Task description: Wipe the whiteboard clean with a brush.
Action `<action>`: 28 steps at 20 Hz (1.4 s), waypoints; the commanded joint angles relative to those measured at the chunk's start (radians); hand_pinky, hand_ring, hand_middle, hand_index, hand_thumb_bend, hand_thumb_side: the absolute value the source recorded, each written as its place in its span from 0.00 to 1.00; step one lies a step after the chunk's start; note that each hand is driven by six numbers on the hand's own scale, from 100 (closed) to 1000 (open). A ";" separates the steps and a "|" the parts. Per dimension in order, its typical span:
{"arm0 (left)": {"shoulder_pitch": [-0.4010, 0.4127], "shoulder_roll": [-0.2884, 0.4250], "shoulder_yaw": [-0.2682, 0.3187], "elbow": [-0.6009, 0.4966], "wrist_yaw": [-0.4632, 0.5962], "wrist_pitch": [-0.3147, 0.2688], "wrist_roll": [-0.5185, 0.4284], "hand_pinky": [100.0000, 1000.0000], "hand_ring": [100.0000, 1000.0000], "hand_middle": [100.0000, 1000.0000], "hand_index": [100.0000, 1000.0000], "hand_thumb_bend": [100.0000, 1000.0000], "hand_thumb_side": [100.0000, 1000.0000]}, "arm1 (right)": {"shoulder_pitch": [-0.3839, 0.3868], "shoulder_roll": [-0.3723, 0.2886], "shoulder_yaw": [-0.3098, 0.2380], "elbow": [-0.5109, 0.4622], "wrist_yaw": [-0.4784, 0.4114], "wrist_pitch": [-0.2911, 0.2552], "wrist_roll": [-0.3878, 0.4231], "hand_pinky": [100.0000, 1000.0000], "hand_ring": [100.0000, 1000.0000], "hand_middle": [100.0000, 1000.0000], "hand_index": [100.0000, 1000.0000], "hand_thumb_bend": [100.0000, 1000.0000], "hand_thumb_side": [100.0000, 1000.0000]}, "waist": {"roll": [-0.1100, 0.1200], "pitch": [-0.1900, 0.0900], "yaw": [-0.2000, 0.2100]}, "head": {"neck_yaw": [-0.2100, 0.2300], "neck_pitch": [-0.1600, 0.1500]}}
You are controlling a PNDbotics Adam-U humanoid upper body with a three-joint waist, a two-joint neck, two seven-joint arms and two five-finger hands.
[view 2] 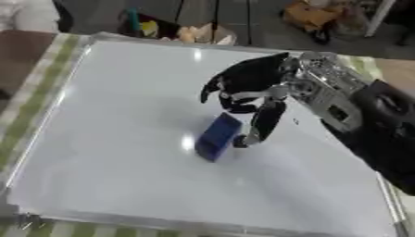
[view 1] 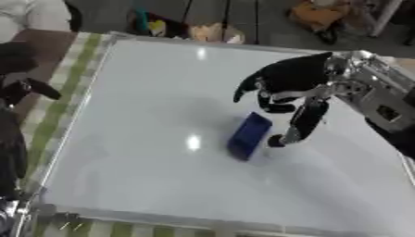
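At left-eye edge, left hand (view 1: 16, 88); absent right-eye.

No text, label, brand, number or sign is showing legibly anywhere in either view. The whiteboard (view 1: 162, 152) is carrying no readable writing, the blue brush (view 1: 249, 135) is bearing no readable mark, and the right robot hand (view 2: 243, 88) is displaying no legible lettering.
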 commanded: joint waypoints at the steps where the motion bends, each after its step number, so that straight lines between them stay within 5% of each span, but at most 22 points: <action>1: -0.012 0.012 -0.008 -0.018 0.005 -0.001 0.000 0.37 0.77 0.65 0.61 0.00 0.91 | -0.023 -0.012 -0.007 0.002 0.011 -0.016 0.006 0.85 0.92 0.85 0.05 0.34 0.29 | 0.003 -0.018 0.001 | -0.006 -0.015; 10: -0.011 0.014 -0.008 -0.018 0.004 0.000 0.000 0.37 0.77 0.65 0.61 0.00 0.91 | -0.018 -0.016 0.036 -0.031 0.028 -0.074 0.043 0.86 0.93 0.88 0.05 0.32 0.26 | -0.004 -0.022 0.001 | -0.070 -0.045; 28: -0.018 0.012 -0.013 -0.018 0.008 -0.003 -0.006 0.37 0.77 0.65 0.61 0.00 0.91 | -0.009 0.018 0.087 -0.050 0.041 -0.085 0.002 0.82 0.88 0.81 0.03 0.33 0.23 | -0.006 -0.014 0.020 | -0.080 -0.058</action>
